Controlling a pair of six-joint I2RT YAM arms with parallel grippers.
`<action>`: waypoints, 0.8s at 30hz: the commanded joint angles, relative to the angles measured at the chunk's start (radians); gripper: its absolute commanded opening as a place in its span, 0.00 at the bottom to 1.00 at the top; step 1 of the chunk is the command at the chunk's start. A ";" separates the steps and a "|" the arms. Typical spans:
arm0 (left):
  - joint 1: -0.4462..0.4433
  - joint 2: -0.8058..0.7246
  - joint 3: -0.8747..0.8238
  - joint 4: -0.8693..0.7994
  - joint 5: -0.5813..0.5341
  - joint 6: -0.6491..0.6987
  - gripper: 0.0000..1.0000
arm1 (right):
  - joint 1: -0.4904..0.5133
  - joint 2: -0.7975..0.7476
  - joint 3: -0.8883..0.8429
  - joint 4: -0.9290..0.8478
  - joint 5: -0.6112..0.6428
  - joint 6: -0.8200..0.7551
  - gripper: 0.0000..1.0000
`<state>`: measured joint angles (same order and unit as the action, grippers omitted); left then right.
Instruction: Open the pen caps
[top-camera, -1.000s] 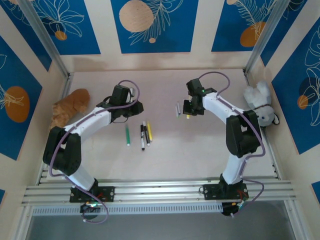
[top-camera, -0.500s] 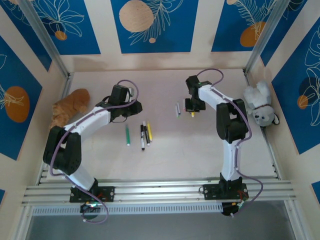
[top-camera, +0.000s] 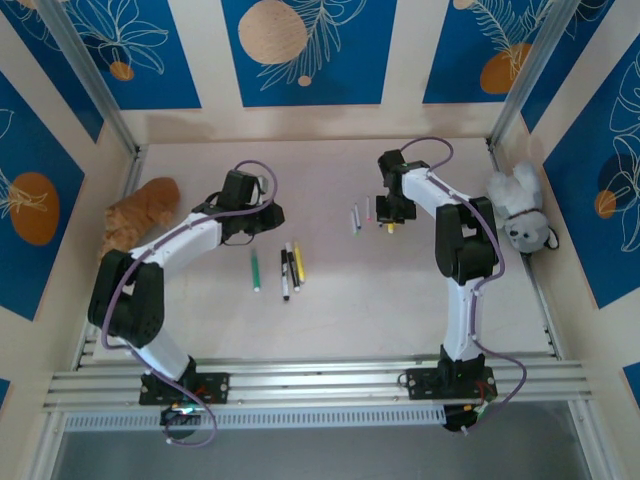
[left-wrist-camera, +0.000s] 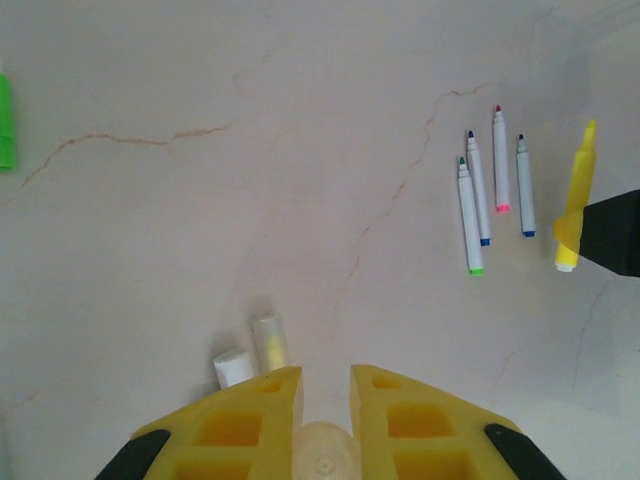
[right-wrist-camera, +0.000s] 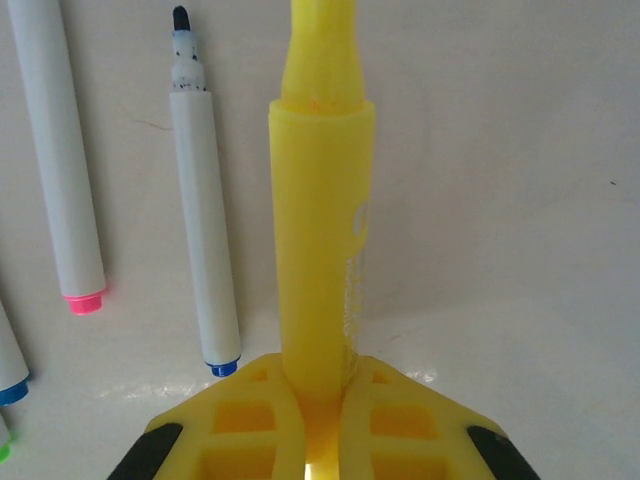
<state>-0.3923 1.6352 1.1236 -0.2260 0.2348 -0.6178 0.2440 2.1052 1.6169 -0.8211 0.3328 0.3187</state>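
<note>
Right gripper (right-wrist-camera: 320, 372) around yellow pen (right-wrist-camera: 318, 200); up close, pale cap (left-wrist-camera: 325, 457) in left gripper (left-wrist-camera: 325, 380)

Yellow pen (right-wrist-camera: 320, 200): tip cut off at top edge, butt hidden in my right claw (right-wrist-camera: 318, 380). Pink-ended pen (right-wrist-camera: 60, 150) cropped at top too. Left claw (left-wrist-camera: 325, 385): pale round piece (left-wrist-camera: 325, 455) cut by bottom edge, cap or not, can't tell. Green bit (left-wrist-camera: 5, 125) cropped at left.

Nine pens (top-camera: 254, 270), two plush toys (top-camera: 140, 215)
</note>
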 joint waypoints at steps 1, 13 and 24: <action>0.013 0.020 0.017 -0.018 0.010 0.025 0.00 | -0.005 0.013 -0.021 0.005 -0.030 -0.005 0.12; 0.023 0.058 0.039 -0.016 0.002 0.029 0.00 | -0.005 -0.005 -0.058 0.035 -0.059 0.007 0.21; 0.034 0.062 0.072 -0.045 -0.009 0.047 0.00 | 0.010 -0.040 -0.048 0.035 -0.058 0.014 0.30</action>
<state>-0.3748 1.6924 1.1614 -0.2474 0.2340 -0.5922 0.2451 2.1040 1.5677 -0.7715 0.2878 0.3229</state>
